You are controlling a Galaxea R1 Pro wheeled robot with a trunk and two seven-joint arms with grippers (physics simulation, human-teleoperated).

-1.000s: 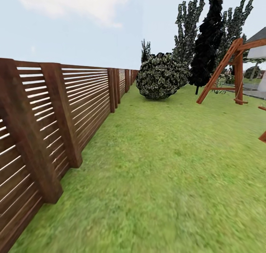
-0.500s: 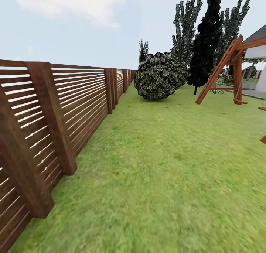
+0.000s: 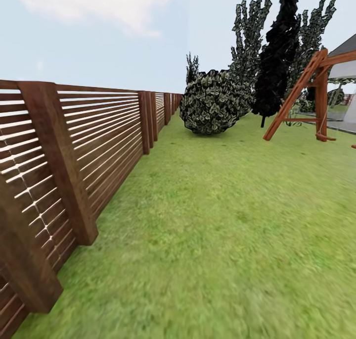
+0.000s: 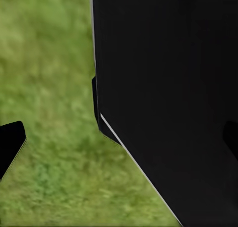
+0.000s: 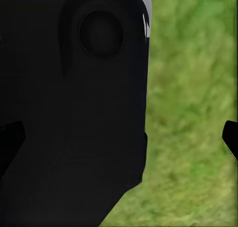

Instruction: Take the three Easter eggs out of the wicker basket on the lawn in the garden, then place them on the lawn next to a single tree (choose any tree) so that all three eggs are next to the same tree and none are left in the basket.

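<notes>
Along the left of the head view, a brown horizontal-slat wooden fence (image 3: 99, 146) recedes toward the far end of the garden; the lawn (image 3: 222, 220), a broad stretch of mottled green grass, occupies the middle and right of the scene; at its far end stands a round, dense green-grey bush (image 3: 211, 102), just beside the fence line; behind and to the right of the bush rise tall trees with jagged dark green-grey crowns (image 3: 251, 37), and between them an all-black tree (image 3: 278, 57) on a thin black trunk; to the right, a reddish-brown wooden swing frame (image 3: 309, 94) stands on the grass, with part of a pale building (image 3: 345, 64) behind it; pale blue sky with cloud (image 3: 99, 7) lies above. In the left wrist view, a large black body of the robot (image 4: 168, 98) covers much of the field, with grass beside it; one dark fingertip (image 4: 10, 142) of the left gripper shows at the frame edge, with grass next to it and nothing seen in its grasp; how far it is open cannot be told. In the right wrist view, another black robot part (image 5: 74, 103) with a round recess fronts the grass; dark fingertips (image 5: 230, 137) of the right gripper appear at either edge, nothing visible between them; its opening cannot be told.
</notes>
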